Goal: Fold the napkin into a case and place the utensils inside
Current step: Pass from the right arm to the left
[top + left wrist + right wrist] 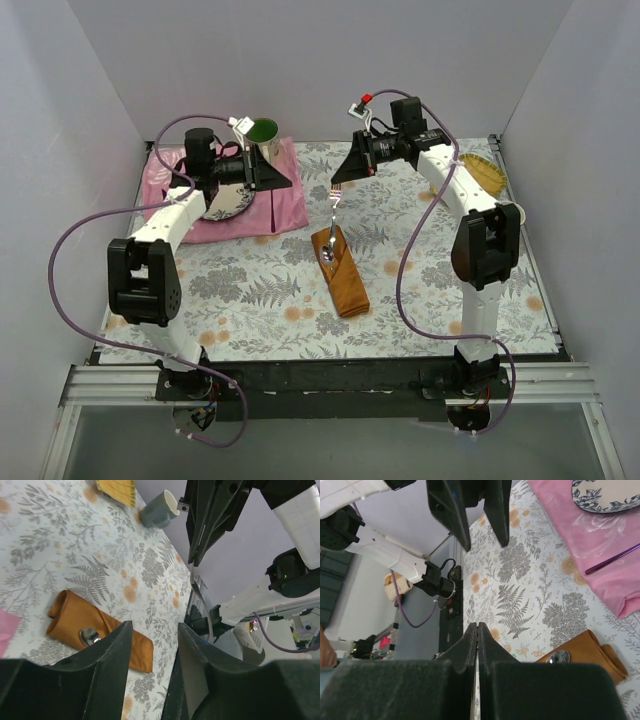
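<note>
Two arms — left jaws parted, empty; right jaws clenching a fork [336, 203] near the case [346, 285].

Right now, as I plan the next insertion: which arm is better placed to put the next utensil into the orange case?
Right. The right gripper holds a fork hanging close to the far end of the case, where a spoon sits. The left gripper is open and empty, off by the pink cloth.

open bench [250, 285] is lying free on both sides of the case [343, 275]. the fork [335, 205] hanging from my right gripper [339, 184] is standing over its far end. the green cup [264, 133] and plate [227, 206] are crowding my left gripper [154, 627] at the back left.
</note>
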Available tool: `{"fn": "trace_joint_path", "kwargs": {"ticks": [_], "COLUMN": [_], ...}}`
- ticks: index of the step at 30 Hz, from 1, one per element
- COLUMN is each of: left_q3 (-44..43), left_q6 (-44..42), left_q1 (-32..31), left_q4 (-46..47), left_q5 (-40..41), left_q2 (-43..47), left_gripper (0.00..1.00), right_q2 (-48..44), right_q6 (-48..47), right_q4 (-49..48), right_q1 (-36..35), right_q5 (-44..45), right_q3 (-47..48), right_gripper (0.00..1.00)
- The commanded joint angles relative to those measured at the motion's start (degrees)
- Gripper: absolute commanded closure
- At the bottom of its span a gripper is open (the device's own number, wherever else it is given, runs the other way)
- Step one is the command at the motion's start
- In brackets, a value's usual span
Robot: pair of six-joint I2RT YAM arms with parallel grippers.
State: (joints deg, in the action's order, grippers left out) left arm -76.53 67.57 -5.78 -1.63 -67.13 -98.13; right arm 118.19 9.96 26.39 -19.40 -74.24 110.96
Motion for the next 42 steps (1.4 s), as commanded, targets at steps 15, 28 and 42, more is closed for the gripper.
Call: {"fn": "trace_joint_path", "kwargs": {"ticks": [15, 28, 42], "left_q3": [-11.5, 11.2, 14.5], "left_q6": [-53.5, -8.4, -9.3], "left_q1": [-11.3, -16.5, -16.5], "left_q4": [-31.6, -2.4, -4.4], "left_q5": [10.2, 28.5, 26.4], "left_q2": [8.4, 20.0, 20.3], "left_gripper": [0.29, 0.24, 0.21], "right_q2": [-8.0, 3.0, 13.8], "right_q6": [-22.0, -48.0, -43.4], "right_q4": [19.0, 38.6, 25.2], "right_q1": [-3.2, -4.7, -2.8], "right_q5": [8.1, 9.0, 3.7], "right_q3": [-3.1, 10.4, 16.2], "right_gripper": [0.99, 0.99, 0.99]}}
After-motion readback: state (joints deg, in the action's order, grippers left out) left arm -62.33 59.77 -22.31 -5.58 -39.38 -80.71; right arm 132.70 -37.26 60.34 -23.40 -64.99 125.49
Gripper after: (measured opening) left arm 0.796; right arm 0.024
